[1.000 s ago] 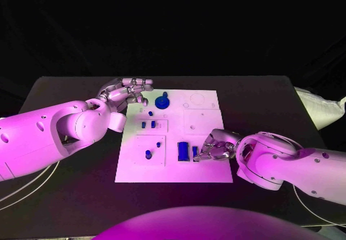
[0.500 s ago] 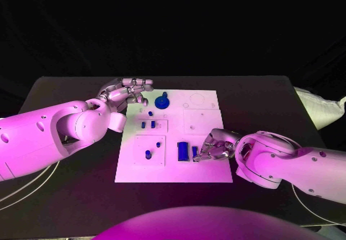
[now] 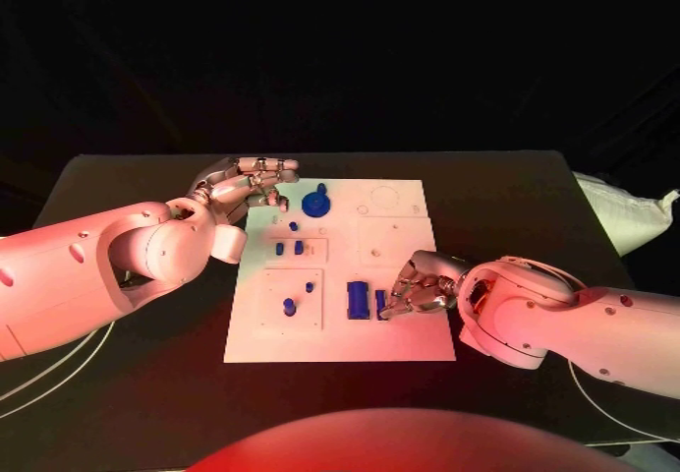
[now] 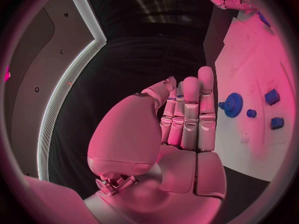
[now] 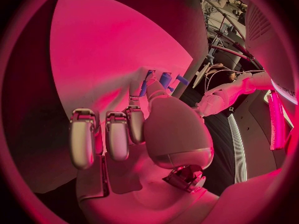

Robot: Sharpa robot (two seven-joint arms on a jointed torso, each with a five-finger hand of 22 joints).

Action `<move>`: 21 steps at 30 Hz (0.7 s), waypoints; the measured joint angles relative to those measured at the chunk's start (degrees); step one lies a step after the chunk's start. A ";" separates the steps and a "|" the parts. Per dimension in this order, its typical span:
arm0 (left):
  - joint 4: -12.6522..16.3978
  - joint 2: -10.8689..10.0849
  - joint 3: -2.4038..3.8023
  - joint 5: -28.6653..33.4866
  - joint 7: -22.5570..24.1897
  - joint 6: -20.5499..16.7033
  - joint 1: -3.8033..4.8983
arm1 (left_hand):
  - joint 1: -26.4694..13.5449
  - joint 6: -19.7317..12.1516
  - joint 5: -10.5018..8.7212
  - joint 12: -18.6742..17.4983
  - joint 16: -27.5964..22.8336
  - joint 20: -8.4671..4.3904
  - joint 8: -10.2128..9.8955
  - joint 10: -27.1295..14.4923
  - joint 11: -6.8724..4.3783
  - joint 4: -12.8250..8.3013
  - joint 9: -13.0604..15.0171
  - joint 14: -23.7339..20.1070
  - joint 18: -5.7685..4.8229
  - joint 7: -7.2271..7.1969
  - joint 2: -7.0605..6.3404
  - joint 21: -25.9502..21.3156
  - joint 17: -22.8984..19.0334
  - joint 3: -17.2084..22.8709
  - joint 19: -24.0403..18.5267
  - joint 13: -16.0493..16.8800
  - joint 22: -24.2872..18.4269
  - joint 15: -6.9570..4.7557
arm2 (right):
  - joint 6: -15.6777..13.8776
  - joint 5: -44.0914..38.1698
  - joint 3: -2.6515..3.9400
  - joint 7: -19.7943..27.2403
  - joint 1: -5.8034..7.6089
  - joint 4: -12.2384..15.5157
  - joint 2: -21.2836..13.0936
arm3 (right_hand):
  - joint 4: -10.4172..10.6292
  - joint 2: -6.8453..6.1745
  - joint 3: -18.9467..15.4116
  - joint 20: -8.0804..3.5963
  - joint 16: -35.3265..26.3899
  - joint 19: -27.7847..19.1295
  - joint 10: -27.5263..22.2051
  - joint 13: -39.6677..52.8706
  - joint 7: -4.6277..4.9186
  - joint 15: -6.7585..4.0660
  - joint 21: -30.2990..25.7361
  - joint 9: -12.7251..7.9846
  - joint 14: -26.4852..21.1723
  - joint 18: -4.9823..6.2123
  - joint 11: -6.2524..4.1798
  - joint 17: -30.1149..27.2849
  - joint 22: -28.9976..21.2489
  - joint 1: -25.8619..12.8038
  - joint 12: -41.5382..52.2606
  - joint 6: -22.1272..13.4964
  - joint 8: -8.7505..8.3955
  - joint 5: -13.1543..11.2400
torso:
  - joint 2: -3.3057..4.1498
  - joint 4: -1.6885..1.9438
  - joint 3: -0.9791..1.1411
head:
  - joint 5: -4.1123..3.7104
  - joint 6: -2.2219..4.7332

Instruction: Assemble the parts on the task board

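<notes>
Right hand point(image 3: 414, 291) pinches narrow blue part point(image 3: 381, 303) beside larger blue block point(image 3: 359, 299), near edge of task board point(image 3: 397, 339). Step: seating part. Next: press straight down. Left hand point(image 3: 250, 180) empty, fingers straight, together, board's far-left corner.

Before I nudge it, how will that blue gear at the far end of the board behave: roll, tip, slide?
The blue gear lies flat on the task board, so it probably won't roll. It looks rigid, small and likely light. Its teeth may give fingers grip, though it could skid on the smooth-looking plate.
</notes>
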 measured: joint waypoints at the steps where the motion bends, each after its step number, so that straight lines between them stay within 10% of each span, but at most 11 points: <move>1: -0.01 0.00 -0.02 0.00 0.00 0.00 0.00 | 0.00 0.00 0.00 0.00 0.00 0.00 0.00 0.00 0.00 0.00 0.00 0.00 0.00 0.00 0.00 0.00 0.00 0.00 0.00 0.00 0.00 0.00 | -0.17 -0.02 -0.01 0.04 0.00 0.01 -0.12 | -0.01 0.00 0.01 0.00 -0.25 0.00 0.00 0.00 0.13 0.00 -0.43 -0.09 0.00 0.00 0.00 0.02 0.00 0.00 -0.01 -0.13 -0.25 -0.01 | 0.01 0.01 0.00 | -0.01 0.12; 9: -0.10 -0.02 -0.24 0.00 0.06 0.18 0.00 | 0.00 0.00 0.00 0.00 0.00 0.00 0.00 -0.03 0.03 -0.01 0.00 -0.05 -0.01 0.00 0.00 0.00 -0.13 -0.01 0.00 0.00 0.00 0.05 | -2.05 3.99 -0.02 3.21 1.53 1.04 -2.73 | 0.12 1.56 -1.72 0.67 -3.26 -0.22 -3.14 9.15 2.30 0.97 -3.38 -1.71 0.10 0.00 1.88 0.02 0.04 1.56 -6.69 -4.05 -3.39 2.70 | 0.01 0.09 0.00 | 0.02 0.55; 13: -0.29 0.02 -0.30 0.08 0.21 0.46 -0.01 | 0.00 -0.54 0.00 0.39 -0.98 0.32 0.23 -0.94 0.30 -0.16 -0.05 -2.57 0.00 0.50 0.00 -1.13 -0.92 -0.16 -1.78 -0.10 -0.36 0.36 | -3.45 10.28 0.11 7.53 3.58 1.98 -4.04 | 0.01 1.55 -2.71 1.86 -6.09 -1.50 -6.88 -6.72 3.60 1.85 -5.85 -2.86 0.19 0.43 2.95 0.01 -0.91 1.55 -32.14 -6.35 -5.46 3.36 | -0.02 0.06 -0.03 | -0.09 0.91; 18: -0.74 0.35 -0.34 0.34 0.41 0.74 -0.10 | 0.00 -1.55 0.00 0.66 -6.77 0.76 0.23 -2.17 1.12 -0.58 -0.14 -6.67 -0.01 0.95 0.00 -4.44 -4.27 -0.07 -6.32 -0.59 -2.16 0.90 | -5.93 21.18 0.32 14.52 6.38 0.44 -4.62 | -0.05 1.31 -3.25 3.34 -34.84 -15.96 -15.45 -23.28 5.55 3.82 -31.05 -5.04 -6.47 6.85 5.03 -26.21 -29.23 1.51 -55.08 -9.86 -8.29 5.46 | -0.20 0.00 -0.10 | -0.18 1.30; 21: -1.08 0.54 -0.37 0.55 0.57 0.83 -0.28 | -0.02 -1.95 0.00 -0.15 -15.12 1.57 0.23 -3.01 1.97 -0.43 -0.14 -9.90 0.00 1.35 -0.02 -8.41 -8.36 0.64 -11.77 -1.38 -4.55 2.04 | -7.41 29.53 0.32 19.64 7.72 -2.82 -3.95 | -0.79 2.26 -2.51 4.70 -49.66 -19.92 -18.35 -33.10 6.41 5.35 -43.61 -6.44 -10.51 7.57 6.26 -37.17 -39.92 4.09 -63.31 -10.61 -9.14 6.04 | -0.54 -0.10 -0.20 | -0.24 1.58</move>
